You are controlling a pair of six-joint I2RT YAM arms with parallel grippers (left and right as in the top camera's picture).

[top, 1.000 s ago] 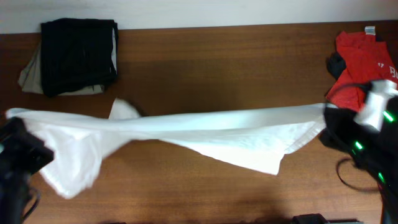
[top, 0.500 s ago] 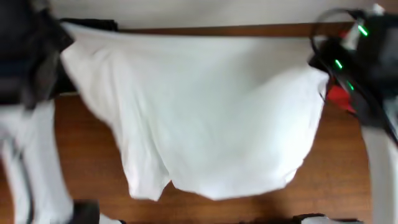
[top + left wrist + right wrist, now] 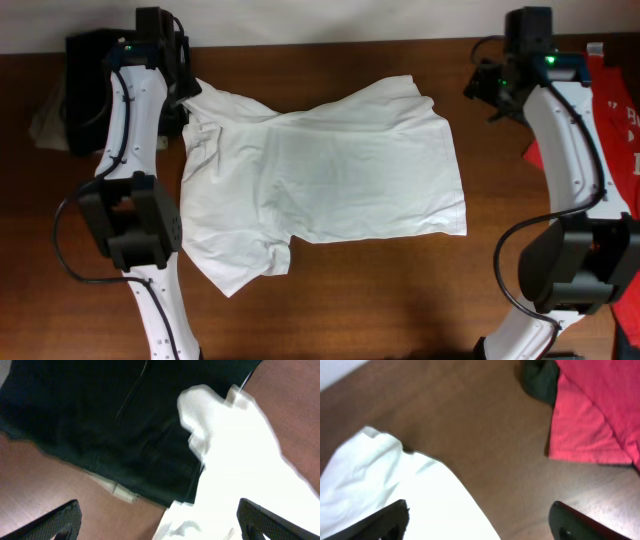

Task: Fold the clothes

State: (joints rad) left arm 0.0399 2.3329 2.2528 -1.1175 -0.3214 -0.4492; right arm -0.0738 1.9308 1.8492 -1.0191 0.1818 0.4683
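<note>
Your left hand [image 3: 160, 522] has its fingers [image 3: 55, 520] spread wide with nothing gripped between them; it sits at the bench's 10 o'clock corner, over the edge of the white T-shirt [image 3: 330, 175] where that edge meets the black garment [image 3: 85, 90]; your right hand [image 3: 485, 525] is spread just as wide and holds nothing; it hangs near 2 o'clock, just beyond the shirt's far corner, over bare wood.

The white T-shirt lies loose on the bench [image 3: 330, 310], spread across the middle and mostly flat; it is wrinkled and bunched along its 9 o'clock side beside your left arm; one sleeve sticks out toward 7 o'clock.

At 10 o'clock the black garment sits folded on a beige cloth [image 3: 45, 120] that peeks out on its outer side; at 3 o'clock a red shirt [image 3: 615, 110] lies at the bench edge, well apart from the white one; a dark scrap [image 3: 540, 380] rests against the red shirt.
</note>
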